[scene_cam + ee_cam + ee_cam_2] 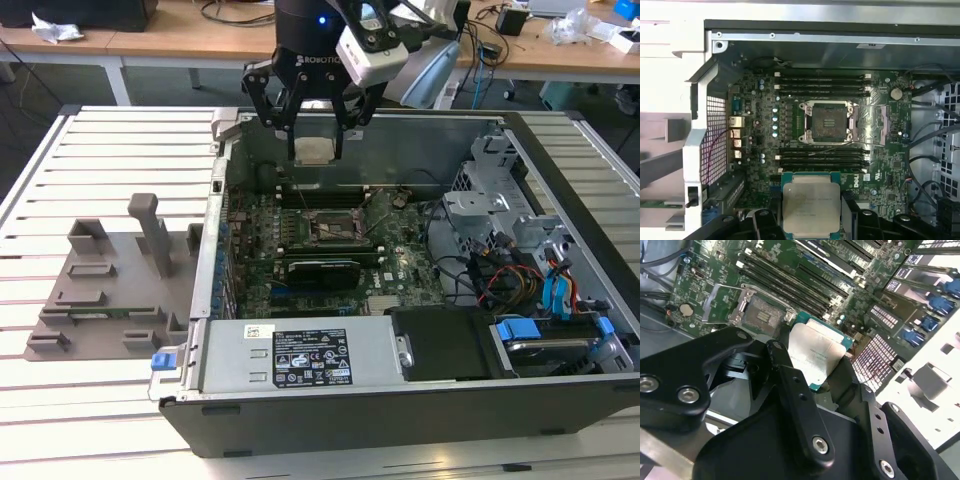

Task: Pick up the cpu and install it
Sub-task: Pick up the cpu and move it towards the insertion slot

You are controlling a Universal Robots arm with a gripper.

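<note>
Exterior view: the tool (316, 140) hangs over the far side of the open computer case (400, 410), clamped on the cpu (316, 150). The chip is well above the motherboard and apart from the cpu socket (335, 228). A grey fixture (110, 280) sits on the counter (60, 400) at the exterior view's left.

Second wrist view: black fingers (782, 365) pinch the cpu (812, 357) by opposite edges, lid showing. The socket (760, 315) lies bare with its retaining frame swung open.

First wrist view: the cpu (811, 207) looks square to the socket (829, 122), offset across the memory slots (822, 160).

My judgement: this carry goes well if I keep the chip level, hold its edges parallel to the socket frame, and steer clear of the raised lever.
</note>
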